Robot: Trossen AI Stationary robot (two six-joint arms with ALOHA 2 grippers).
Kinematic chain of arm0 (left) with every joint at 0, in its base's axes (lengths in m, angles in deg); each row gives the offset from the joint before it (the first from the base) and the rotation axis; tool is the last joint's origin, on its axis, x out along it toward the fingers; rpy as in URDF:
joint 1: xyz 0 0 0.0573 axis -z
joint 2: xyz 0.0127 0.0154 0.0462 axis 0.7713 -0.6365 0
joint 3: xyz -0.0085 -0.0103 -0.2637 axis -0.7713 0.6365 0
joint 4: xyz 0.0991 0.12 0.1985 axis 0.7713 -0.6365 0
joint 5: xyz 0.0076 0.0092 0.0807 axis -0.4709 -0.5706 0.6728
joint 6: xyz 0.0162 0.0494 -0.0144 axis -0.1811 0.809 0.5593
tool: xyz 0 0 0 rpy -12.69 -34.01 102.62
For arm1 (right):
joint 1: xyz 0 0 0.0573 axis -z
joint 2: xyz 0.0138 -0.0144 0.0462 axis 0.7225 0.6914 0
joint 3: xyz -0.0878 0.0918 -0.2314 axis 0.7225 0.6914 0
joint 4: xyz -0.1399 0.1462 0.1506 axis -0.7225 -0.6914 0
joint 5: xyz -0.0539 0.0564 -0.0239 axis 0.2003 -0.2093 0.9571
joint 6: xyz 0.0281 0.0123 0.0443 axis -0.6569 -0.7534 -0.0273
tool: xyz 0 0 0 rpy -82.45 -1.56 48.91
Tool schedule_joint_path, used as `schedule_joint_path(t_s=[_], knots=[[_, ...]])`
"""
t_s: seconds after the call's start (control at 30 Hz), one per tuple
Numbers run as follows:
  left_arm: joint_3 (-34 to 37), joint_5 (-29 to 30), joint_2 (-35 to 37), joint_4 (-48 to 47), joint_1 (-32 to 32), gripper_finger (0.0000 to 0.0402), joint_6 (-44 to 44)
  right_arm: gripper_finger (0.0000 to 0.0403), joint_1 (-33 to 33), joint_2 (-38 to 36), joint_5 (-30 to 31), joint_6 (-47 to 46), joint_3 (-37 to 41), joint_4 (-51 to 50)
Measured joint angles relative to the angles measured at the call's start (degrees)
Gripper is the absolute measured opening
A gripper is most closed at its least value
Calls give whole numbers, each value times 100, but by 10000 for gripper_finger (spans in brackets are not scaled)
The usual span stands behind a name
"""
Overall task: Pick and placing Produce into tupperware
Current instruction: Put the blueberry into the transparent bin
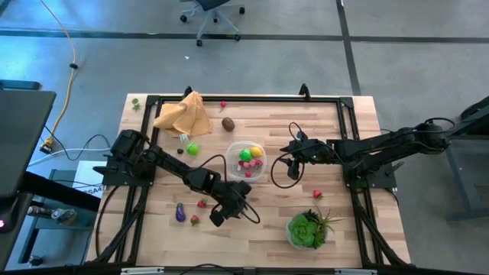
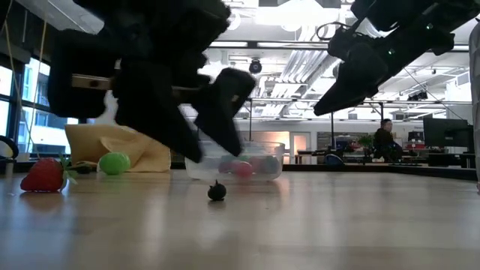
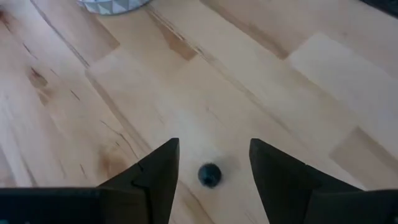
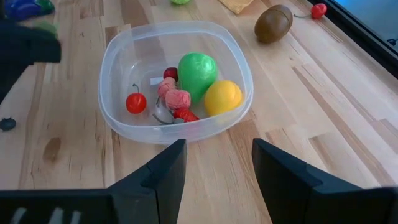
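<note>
My left gripper [image 3: 213, 177] stands half open above a small dark berry [image 3: 209, 175]. It looks light, round and apt to roll; grip across its middle. The tupperware [image 1: 231, 147] lies at twelve o'clock.

A light wooden table [image 1: 336, 229] is framed by black rails, an orange-tan cloth [image 1: 184, 114] is crumpled near its far left corner, a leafy green plant [image 1: 308, 228] in a pot is set near its front right, and an office chair [image 1: 212, 13] is seen on the grey floor beyond.
</note>
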Motion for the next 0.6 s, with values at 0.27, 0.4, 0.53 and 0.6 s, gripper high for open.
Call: schedule_joint_path(t_s=[0.27, 0.4, 0.53, 0.6], knots=[[36, 175, -137, -116, -2, 186, 0, 176, 0, 0, -1, -2, 0, -19], [29, 258, -167, -78, -2, 186, -1, 176, 0, 0, -1, 1, 0, -39], [30, 258, -166, -84, 2, 186, -2, 176, 0, 0, -1, -1, 0, -40], [30, 255, -187, -66, 2, 186, -2, 176, 0, 0, -1, 1, 0, -39]])
